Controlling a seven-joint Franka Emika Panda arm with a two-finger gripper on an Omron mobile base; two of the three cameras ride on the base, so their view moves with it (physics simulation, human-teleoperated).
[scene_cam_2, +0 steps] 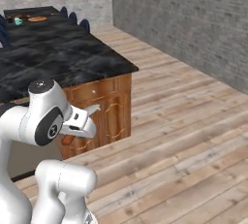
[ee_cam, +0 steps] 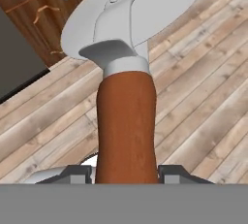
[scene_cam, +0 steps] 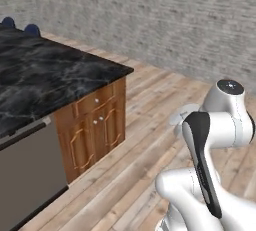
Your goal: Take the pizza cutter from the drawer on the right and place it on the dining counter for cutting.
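One thing matters for you now: the fingers (ee_cam: 126, 172) are clamped on the brown handle of the pizza cutter (ee_cam: 127, 80), its long axis running straight out from them, wheel foremost, over the wooden floor (ee_cam: 203, 97), off the surface (scene_cam_2: 58, 56).

Pizza cutter (ee_cam: 127, 72): reddish-brown wood-grain handle, pale grey collar, silver-grey round wheel blade.
Worktop (scene_cam: 45, 75): black with white marble veining.
Cabinet fronts (scene_cam: 97, 125): orange-brown wood, small pale knobs.
Appliance panel (scene_cam: 27, 175): flat dull grey, dark lower edge.
Floor (scene_cam_2: 193, 136): light tan planks, grey-washed streaks.
Wall (scene_cam: 165, 20): grey, finely mottled, brick-like.
Chairs (scene_cam_2: 85, 24): dark blue.
Dining counter (scene_cam_2: 34, 17): black; small items on it look orange and teal, too distant to be sure.
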